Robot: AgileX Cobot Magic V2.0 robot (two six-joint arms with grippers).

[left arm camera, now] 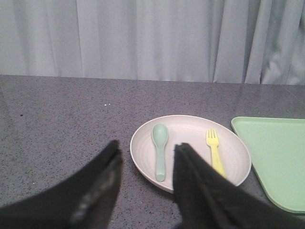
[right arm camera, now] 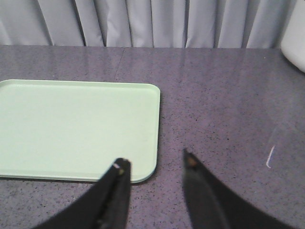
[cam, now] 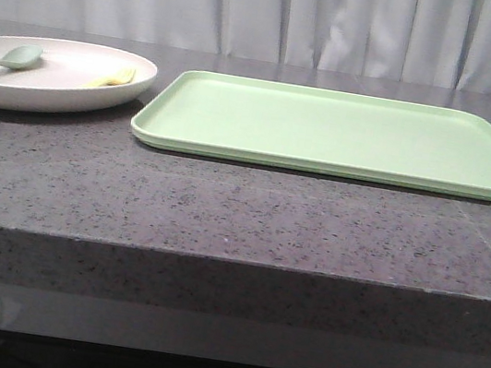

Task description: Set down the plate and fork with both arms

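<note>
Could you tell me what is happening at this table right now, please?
Nothing is being held yet. The plate sits on the dark counter with the fork and a spoon lying in it, just left of the green tray, which has nothing on it. The left pincer hangs open in front of the plate, and the right pincer hangs open by the tray's right end.

A pale grey pleated curtain (cam: 282, 12) is hanging across the whole back behind my desk (cam: 240, 216), whose dark speckled stone top is catching soft, even light along its front edge.
</note>
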